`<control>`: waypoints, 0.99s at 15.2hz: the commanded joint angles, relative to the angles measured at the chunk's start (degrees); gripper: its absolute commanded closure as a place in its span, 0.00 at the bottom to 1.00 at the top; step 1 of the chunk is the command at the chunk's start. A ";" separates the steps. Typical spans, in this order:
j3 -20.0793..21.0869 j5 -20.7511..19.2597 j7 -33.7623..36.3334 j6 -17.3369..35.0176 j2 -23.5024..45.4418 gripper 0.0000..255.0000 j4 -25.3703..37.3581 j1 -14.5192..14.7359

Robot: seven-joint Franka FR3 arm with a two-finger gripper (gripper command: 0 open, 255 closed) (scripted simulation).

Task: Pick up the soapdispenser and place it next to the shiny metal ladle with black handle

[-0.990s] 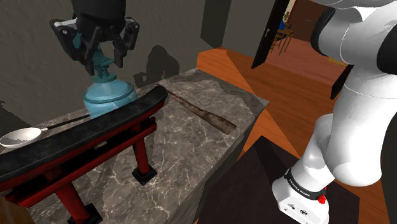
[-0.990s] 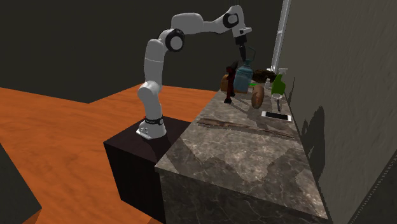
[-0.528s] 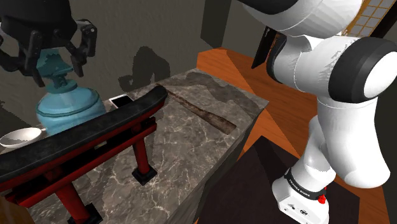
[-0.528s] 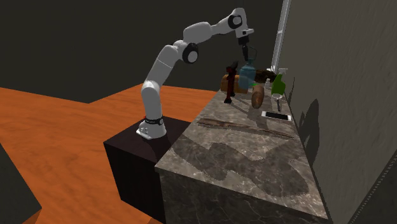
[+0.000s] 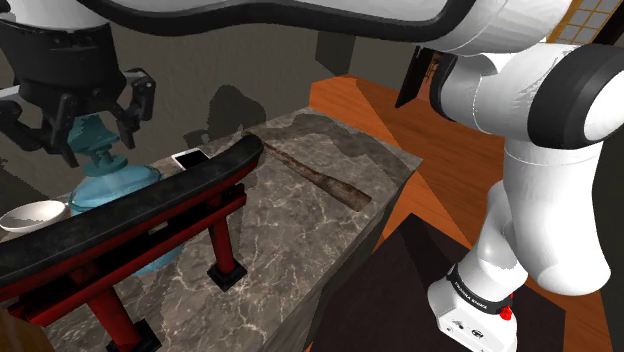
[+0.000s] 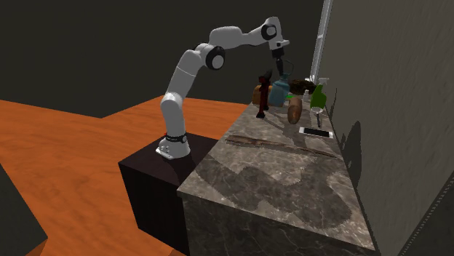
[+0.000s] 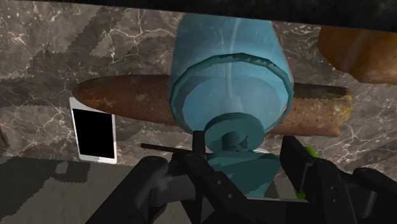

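Where the marble bench (image 5: 300,225) runs off the shoulder view's left edge, the list starts; entries go left to right.

1. ladle (image 5: 30,213) – pale bowl, lying on bench at far left. In the wrist view its thin black handle (image 7: 167,147) lies between phone and claw.
2. claw (image 5: 97,140) – all black, pointing down, above and just right of the ladle bowl. Narrow: fingers (image 7: 198,151) clasp the pump head from both sides, holding the soap dispenser.
3. soap dispenser (image 5: 112,183) – blue, round body, upright, just right of the ladle bowl, on far side of the gate's beam. Lower part shows below beam, but cannot tell if it touches bench. In the wrist view, the body overlaps a long brown loaf (image 7: 121,102).
4. gate (image 5: 150,200) – torii type, black top beam, red legs, standing on bench, near side of dispenser.
5. phone (image 5: 188,158) – white w/ black screen, flat on bench, just right of dispenser, beyond beam.
6. strip (image 5: 315,178) – dark, long, flat on bench, right of gate, well apart from dispenser.
7. arm (image 5: 540,150) – white w/ dark joints, arching over from right.
8. stand (image 5: 390,300) – dark box, near right, on orange floor (image 5: 450,130).

Addl., second exterior view: green spray bottle (image 6: 318,97), right of dispenser, by the wall.
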 commanded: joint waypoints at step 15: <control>0.24 0.83 2.47 10.11 -3.18 1.00 -13.55 -3.29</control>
